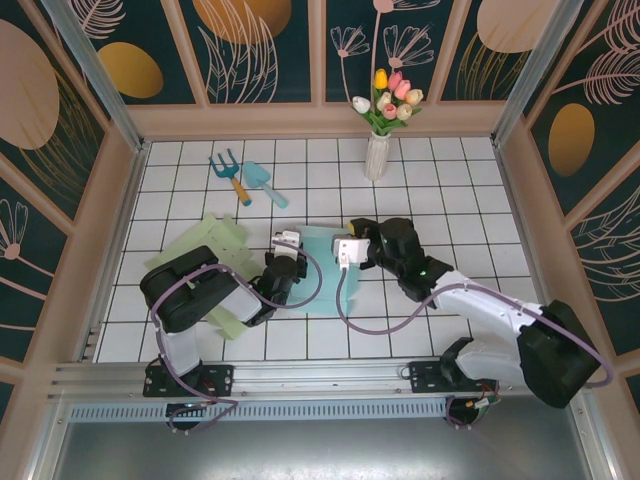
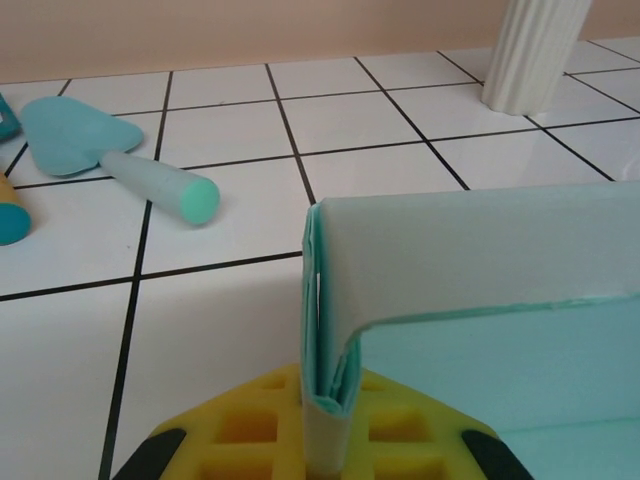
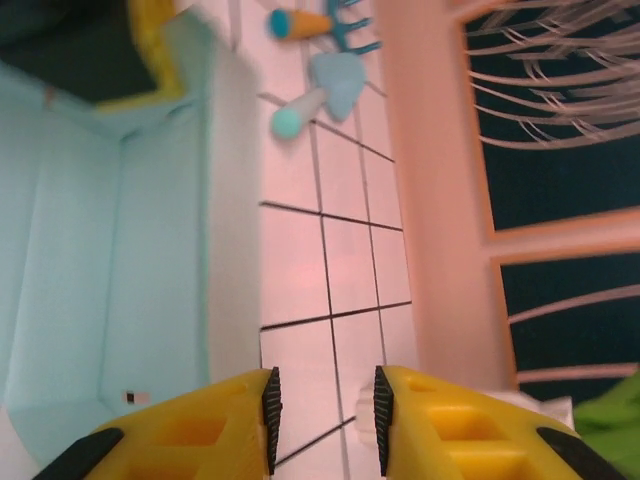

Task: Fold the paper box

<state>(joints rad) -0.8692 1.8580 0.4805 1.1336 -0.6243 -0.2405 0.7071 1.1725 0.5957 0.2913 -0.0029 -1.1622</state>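
The teal paper box (image 1: 322, 272) lies partly folded on the tiled floor between the two arms. In the left wrist view one raised wall (image 2: 480, 260) runs to the right, and my left gripper (image 2: 328, 420) is shut on its folded corner edge, which stands upright between the yellow fingers. My left gripper (image 1: 286, 262) is at the box's left side. My right gripper (image 1: 350, 250) is at its far right side. Its fingers (image 3: 325, 415) stand apart with only floor between them, just beside the box's wall (image 3: 225, 200). The box's inside (image 3: 90, 260) is to their left.
A white vase (image 1: 377, 152) of tulips stands at the back, and its base (image 2: 535, 50) is beyond the box. A toy fork (image 1: 230, 172) and teal trowel (image 1: 264, 183) lie at the back left. Pale green paper sheets (image 1: 212, 240) lie by the left arm. Walls enclose the floor.
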